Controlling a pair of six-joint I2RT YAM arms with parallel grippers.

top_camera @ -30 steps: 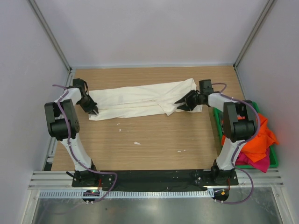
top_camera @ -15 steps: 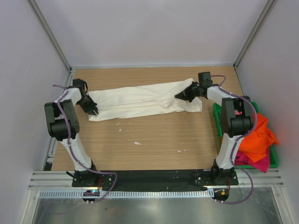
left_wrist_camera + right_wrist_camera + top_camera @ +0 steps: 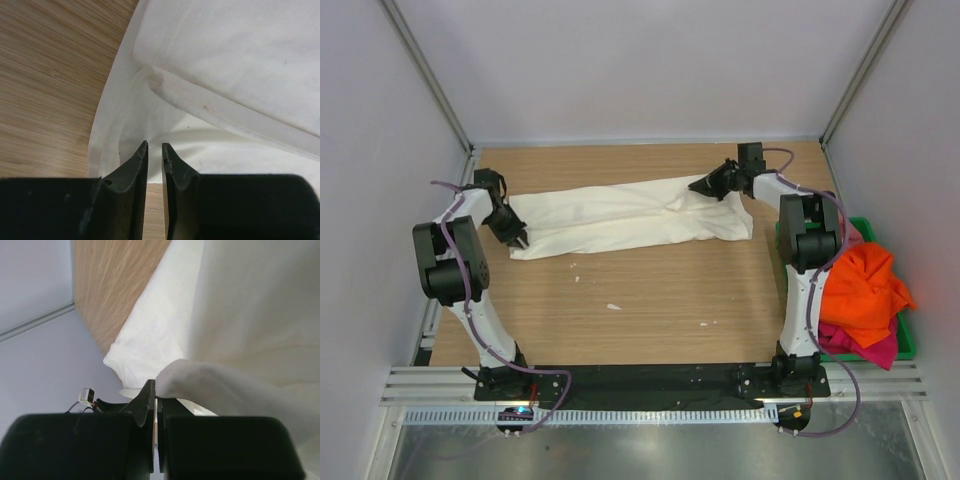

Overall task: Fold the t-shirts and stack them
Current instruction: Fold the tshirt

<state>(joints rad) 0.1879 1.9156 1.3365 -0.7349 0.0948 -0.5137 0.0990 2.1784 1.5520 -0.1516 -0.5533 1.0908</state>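
A large cream-white t-shirt (image 3: 620, 215) lies folded into a long band across the far half of the wooden table. My right gripper (image 3: 696, 186) is at its far right edge, shut on a raised fold of the cloth (image 3: 210, 377); its jaws (image 3: 156, 390) are pressed together. My left gripper (image 3: 523, 240) is low over the shirt's near left corner (image 3: 115, 150). Its jaws (image 3: 154, 145) stand a narrow gap apart, with nothing seen between them. An orange shirt (image 3: 860, 290) and a magenta one (image 3: 868, 350) lie heaped in the bin.
A green plastic bin (image 3: 906, 345) stands at the table's right edge beside the right arm. Small white scraps (image 3: 613, 306) lie on the wood (image 3: 650, 310) in front of the shirt. Grey walls and metal posts close in the back and sides.
My right gripper has shut on a fold of the shirt and moved away from me toward the far edge. The left gripper has not moved.
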